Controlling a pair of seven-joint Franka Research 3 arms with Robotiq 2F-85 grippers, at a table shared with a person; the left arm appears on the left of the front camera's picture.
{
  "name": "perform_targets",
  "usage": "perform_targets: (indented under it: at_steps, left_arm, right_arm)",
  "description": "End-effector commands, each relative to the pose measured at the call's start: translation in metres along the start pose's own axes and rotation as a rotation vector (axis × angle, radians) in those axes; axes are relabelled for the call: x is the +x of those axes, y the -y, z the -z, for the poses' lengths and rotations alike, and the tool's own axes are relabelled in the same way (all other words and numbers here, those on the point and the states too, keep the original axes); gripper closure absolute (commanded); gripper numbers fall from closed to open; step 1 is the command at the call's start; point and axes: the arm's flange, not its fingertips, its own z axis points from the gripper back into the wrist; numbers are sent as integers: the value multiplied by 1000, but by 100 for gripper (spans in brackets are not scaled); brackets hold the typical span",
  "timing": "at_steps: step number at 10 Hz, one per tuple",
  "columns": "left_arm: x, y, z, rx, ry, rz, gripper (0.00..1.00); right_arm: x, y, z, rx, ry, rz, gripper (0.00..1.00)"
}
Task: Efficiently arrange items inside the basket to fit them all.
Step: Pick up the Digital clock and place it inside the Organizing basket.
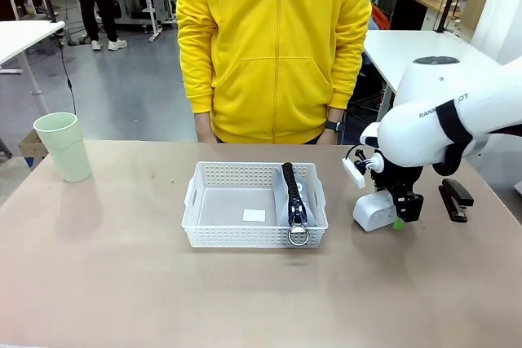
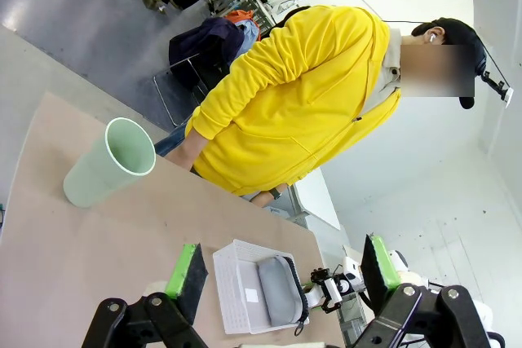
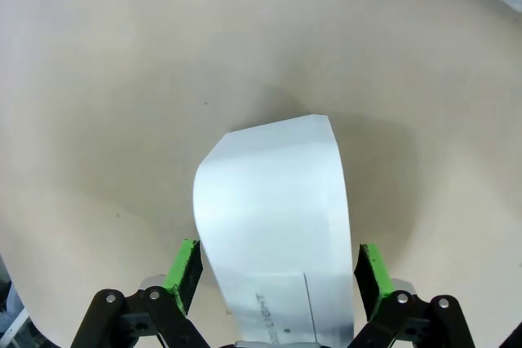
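The white basket [image 1: 214,207] sits mid-table, and the grey pouch [image 1: 292,198] stands on edge along its right wall, metal ring toward me. The white box [image 1: 371,211] lies on the table right of the basket. My right gripper [image 1: 401,211] is down over it. In the right wrist view the box [image 3: 273,218] lies between the green pads [image 3: 186,270], and the right gripper [image 3: 279,276] is open around it. The black stapler [image 1: 455,200] lies farther right. The pale green cup [image 1: 65,147] stands at the far left. My left gripper [image 2: 281,270] hangs open and holds nothing, held high on the near side, pointing level toward the basket [image 2: 232,283], the pouch [image 2: 281,292] and the cup [image 2: 110,162].
A person in a yellow hoodie [image 1: 273,46] stands at the far edge behind the basket, hands down by the table edge. A small white label [image 1: 254,215] lies on the basket floor. Bare tabletop stretches between the cup and the basket and along the near edge.
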Motion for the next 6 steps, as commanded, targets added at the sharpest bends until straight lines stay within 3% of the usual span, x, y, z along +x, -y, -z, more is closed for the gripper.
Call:
perform_targets:
  at_steps: [1, 4, 5, 6]
  left_arm:
    - [0, 0, 1, -19, 16, 21, 0]
    - [0, 0, 1, -19, 16, 21, 0]
    - [0, 0, 1, -19, 16, 21, 0]
    - [0, 0, 1, -19, 16, 21, 0]
  right_arm:
    - [0, 3, 2, -24, -26, 7, 0]
    - [-1, 0, 2, -41, -19, 17, 0]
    - [-1, 0, 2, -56, -25, 1, 57]
    - [0, 0, 2, -67, -21, 18, 58]
